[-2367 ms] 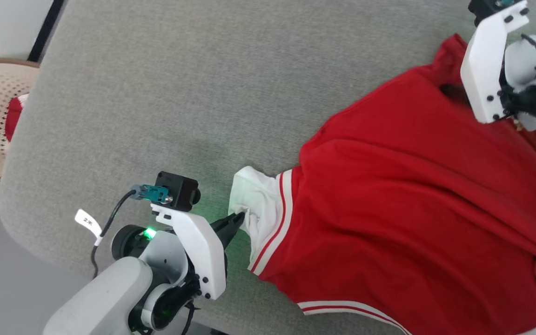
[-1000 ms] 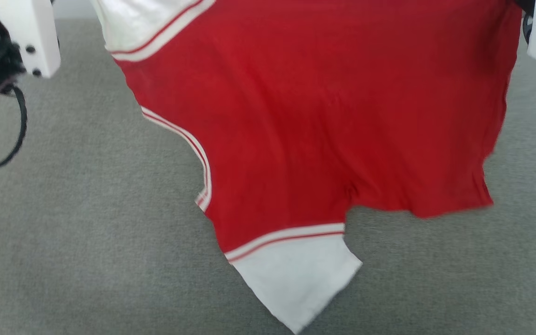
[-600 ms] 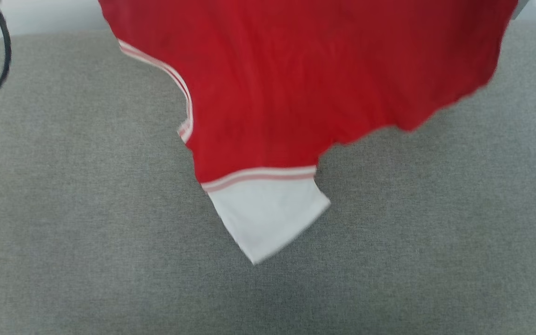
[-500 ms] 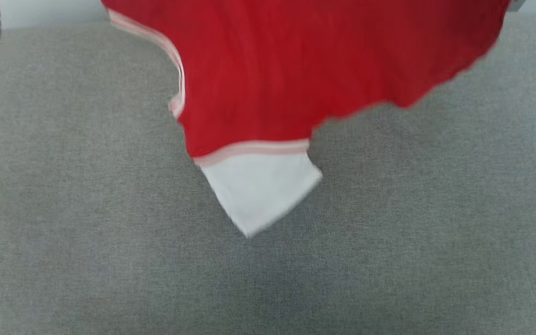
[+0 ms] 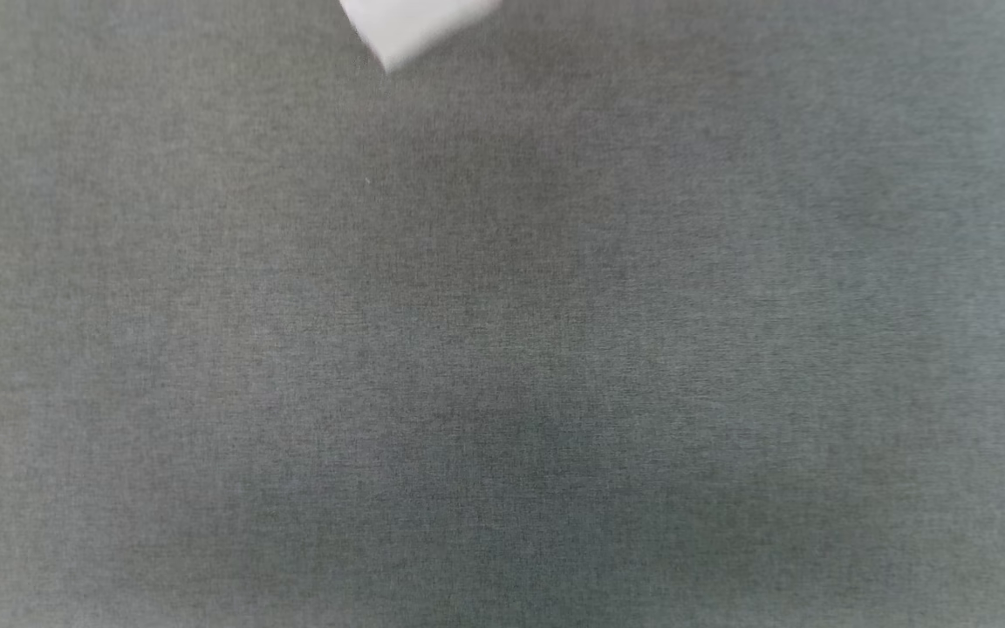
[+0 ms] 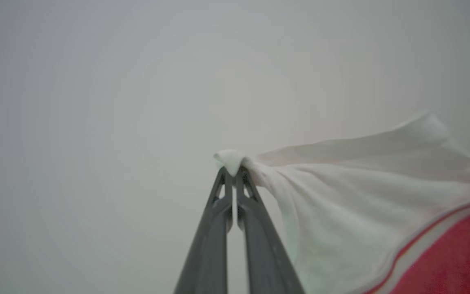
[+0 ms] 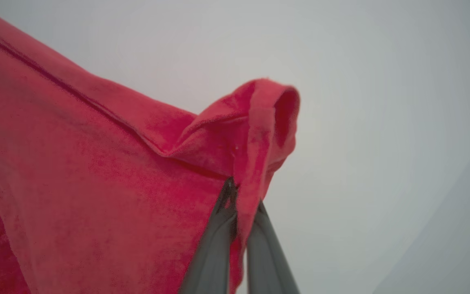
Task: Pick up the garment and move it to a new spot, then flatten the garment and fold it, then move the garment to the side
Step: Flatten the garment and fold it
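Jersey T-shirt stretches between grippers: left gripper pinches white sleeve trailing lower right, right gripper pinches red hem

The garment hangs in the air, a soft red shirt with white sleeves and red-and-white striped trim. A white sleeve's edge is bunched into a nub pinched by the left gripper, cloth fanning away in taut folds. A red hemmed corner (curled over into a loop) is clamped in the right gripper. In the head view, a blurred white corner of it pokes in at the top edge.
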Tool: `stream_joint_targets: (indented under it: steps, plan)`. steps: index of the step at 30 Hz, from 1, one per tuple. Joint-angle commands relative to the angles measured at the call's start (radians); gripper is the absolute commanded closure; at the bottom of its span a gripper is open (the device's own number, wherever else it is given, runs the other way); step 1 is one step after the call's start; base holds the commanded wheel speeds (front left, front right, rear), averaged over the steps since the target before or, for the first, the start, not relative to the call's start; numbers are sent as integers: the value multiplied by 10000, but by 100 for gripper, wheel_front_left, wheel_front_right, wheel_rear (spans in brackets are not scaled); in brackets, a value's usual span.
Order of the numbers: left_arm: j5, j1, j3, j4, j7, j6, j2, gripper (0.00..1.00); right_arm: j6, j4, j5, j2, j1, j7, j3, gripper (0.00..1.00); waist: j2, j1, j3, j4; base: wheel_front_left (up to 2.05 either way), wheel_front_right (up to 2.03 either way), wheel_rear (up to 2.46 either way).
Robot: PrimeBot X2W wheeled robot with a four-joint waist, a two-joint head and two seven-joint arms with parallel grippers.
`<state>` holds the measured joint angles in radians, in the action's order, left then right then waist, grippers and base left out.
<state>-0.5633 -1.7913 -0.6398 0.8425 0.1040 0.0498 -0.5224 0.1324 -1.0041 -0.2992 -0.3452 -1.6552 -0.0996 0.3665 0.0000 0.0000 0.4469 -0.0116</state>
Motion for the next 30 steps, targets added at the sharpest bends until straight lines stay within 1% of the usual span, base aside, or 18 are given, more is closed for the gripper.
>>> stream_joint_targets:
  steps: [1, 3, 5, 7, 10, 11, 12, 13, 14, 15, 17, 18, 21, 22, 23, 25, 28, 30]
  plan:
    - [89, -351, 152, 321, 662, 201, 39, 100, -31, -381, 465, 26, -232, -459, -185, 100, 0, 0, 281, 103, 0, 0, 0]
    - [280, -551, 132, 542, 1263, 106, 159, 100, -31, -757, 1009, 146, -420, -975, -415, 100, 0, 0, 404, 176, 0, 0, 0]
    - [322, -561, 177, 775, 1484, -28, 233, 100, -31, -1088, 1452, 400, -361, -1161, -458, 100, 0, 0, 469, 260, 0, 0, 0]
    - [388, -331, 112, 934, 1567, -292, 281, 100, -29, -1504, 1710, 561, -121, -1135, -351, 100, 0, 0, 474, 356, 0, 0, 0]
    - [345, 285, -100, 1281, 1592, -878, 429, 100, -29, -1956, 1751, 858, 295, -967, -74, 100, 0, 0, 410, 501, 0, 0, 0]
    - [359, 504, -225, 1451, 1586, -1056, 444, 100, -29, -2050, 1561, 1000, 497, -920, -10, 100, 0, 0, 362, 548, 0, 0, 0]
    - [359, 504, -225, 1451, 1586, -1056, 444, 100, -29, -2050, 1561, 1000, 497, -920, -10, 100, 0, 0, 362, 548, 0, 0, 0]
    - [308, 713, -314, 1568, 1514, -1256, 495, 100, -29, -2143, 1450, 1105, 704, -784, 128, 100, 0, 0, 309, 594, 0, 0, 0]
    - [136, 909, -352, 1739, 1311, -1386, 592, 100, -29, -2208, 1334, 1167, 937, -636, 304, 100, 0, 0, 251, 643, 0, 0, 0]
    - [208, 1165, -584, 1908, 996, -1522, 604, 100, -29, -2202, 1069, 1253, 1148, -558, 387, 100, 0, 0, 196, 667, 0, 0, 0]
    - [-132, 1671, -720, 2090, 475, -1689, 731, 100, -28, -2199, 652, 1359, 1670, -212, 711, 100, 0, 0, 65, 735, 0, 0, 0]
    - [-152, 1945, -913, 2159, 101, -1737, 716, 100, -28, -2080, 372, 1416, 1931, -74, 866, 100, 0, 0, 4, 750, 0, 0, 0]
    - [-687, 2749, -1240, 1998, -999, -1789, 855, 100, -28, -1648, -489, 1261, 2811, 552, 1460, 100, 0, 0, -220, 840, 0, 0, 0]
    - [-918, 3081, -1433, 1813, -1433, -1795, 875, 100, -28, -1418, -897, 1161, 3118, 773, 1575, 100, 0, 0, -313, 873, 0, 0, 0]
    - [-1192, 3436, -1590, 1598, -1928, -1797, 789, 100, -28, -1145, -1132, 989, 3397, 1047, 1823, 100, 0, 0, -373, 885, 0, 0, 0]
    - [-1710, 4091, -1839, 1084, -2778, -1799, 512, 100, -28, -496, -1978, 710, 4150, 1626, 2189, 100, 0, 0, -512, 926, 0, 0, 0]
    - [-2335, 5164, -2123, 186, -3894, -1800, 54, 100, -25, 747, -3085, 88, 5222, 2535, 2706, 100, 0, 0, -706, 966, 0, 0, 0]
    - [-2618, 5899, -2232, -510, -4493, -1803, -251, 100, -22, 1715, -3866, -551, 5938, 3067, 2852, 100, 0, 0, -809, 1003, 0, 0, 0]
